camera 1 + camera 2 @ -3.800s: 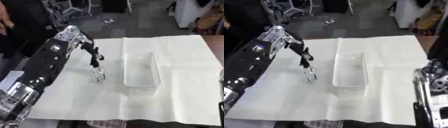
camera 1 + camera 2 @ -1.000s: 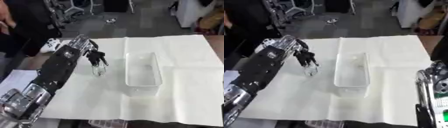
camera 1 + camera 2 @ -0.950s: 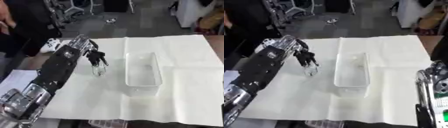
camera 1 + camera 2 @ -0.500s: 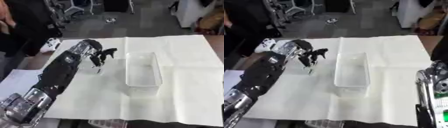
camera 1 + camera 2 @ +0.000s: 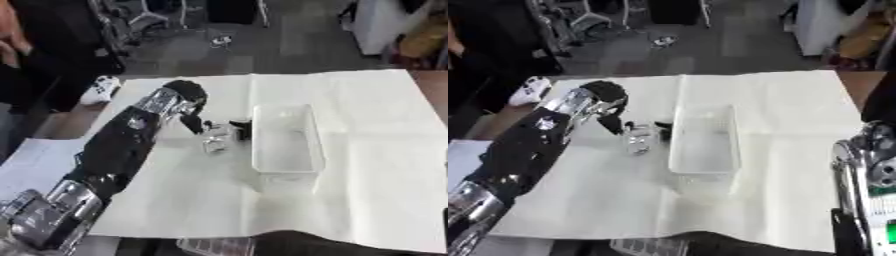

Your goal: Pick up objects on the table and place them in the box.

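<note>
A clear plastic box (image 5: 284, 142) stands on the white cloth (image 5: 367, 105) near the middle of the table. My left arm reaches in from the lower left, and my left hand (image 5: 199, 123) has dark fingers curled round a small clear object (image 5: 214, 141). The object hangs just left of the box's left wall, low over the cloth. What seems to be my right hand (image 5: 874, 150) shows as silver and black parts at the right edge of the right eye view, well away from the box.
A small white device (image 5: 101, 88) lies off the cloth at the table's left edge. Another clear plastic thing (image 5: 213, 245) pokes in at the bottom edge. Chairs and clutter stand on the dark floor beyond the table.
My left hand has come down and closed round the clear object, just left of the box's left wall. The right arm has stayed put.
</note>
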